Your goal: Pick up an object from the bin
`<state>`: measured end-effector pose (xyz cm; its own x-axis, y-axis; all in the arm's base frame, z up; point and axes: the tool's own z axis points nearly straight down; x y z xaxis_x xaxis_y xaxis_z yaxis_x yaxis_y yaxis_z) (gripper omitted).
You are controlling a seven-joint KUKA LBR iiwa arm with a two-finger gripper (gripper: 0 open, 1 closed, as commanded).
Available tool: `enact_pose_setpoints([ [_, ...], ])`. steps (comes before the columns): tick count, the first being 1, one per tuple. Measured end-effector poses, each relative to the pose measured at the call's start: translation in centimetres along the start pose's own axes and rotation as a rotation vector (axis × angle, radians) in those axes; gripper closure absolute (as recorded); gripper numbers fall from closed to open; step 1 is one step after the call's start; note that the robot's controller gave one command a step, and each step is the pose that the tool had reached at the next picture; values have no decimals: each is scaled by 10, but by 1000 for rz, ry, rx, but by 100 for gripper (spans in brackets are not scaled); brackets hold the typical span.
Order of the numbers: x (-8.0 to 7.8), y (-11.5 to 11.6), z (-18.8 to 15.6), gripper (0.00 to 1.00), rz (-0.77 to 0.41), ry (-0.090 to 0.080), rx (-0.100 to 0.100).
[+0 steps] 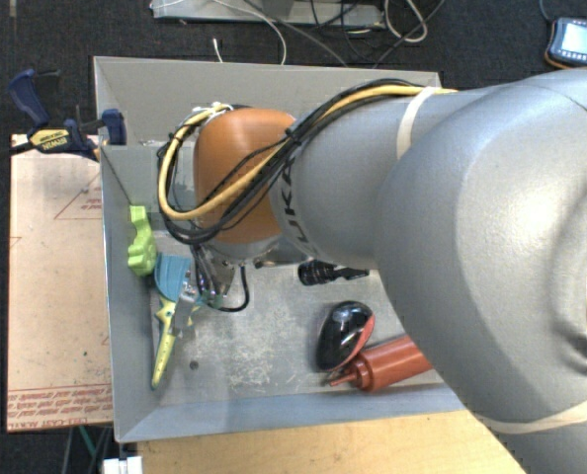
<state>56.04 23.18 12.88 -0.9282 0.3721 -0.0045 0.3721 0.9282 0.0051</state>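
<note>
Grey metal makes the bin (119,344), and small things lie on its floor. A little to the left of the gripper (200,289), against the bin's left wall, sits a light green toy (140,240). Just below the toy and right beside the gripper's left side lies a blue thing (171,273). A long yellow-green thing (165,349) starts just under the gripper and runs down toward the bin's near corner. The gripper hangs low over the spot where the blue thing and the top end of the yellow-green thing meet. I cannot tell if it touches them, and I cannot tell if it is wide or narrow, because its tip is small and dark and wires hang in front of it.

Above the gripper is a big round orange cover (239,176), with yellow and black cables (175,200) looped around it. It hides the back part of the bin.

To the right of the gripper, well apart from it, lies a small black thing (328,273), partly under the thick grey arm (452,225). Lower down to the right lies a black and red computer mouse (341,336). A red bottle (392,361) lies touching the mouse, and the arm covers its far end.
</note>
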Motion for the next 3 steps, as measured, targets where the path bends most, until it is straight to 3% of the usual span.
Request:
enact_pose_setpoints([
  [1, -23, 3, 55, 0, -481, 10, 2],
  [2, -7, 2, 60, 0, 37, 3, 23],
  [3, -23, 4, 59, 100, -442, 2, -2],
])
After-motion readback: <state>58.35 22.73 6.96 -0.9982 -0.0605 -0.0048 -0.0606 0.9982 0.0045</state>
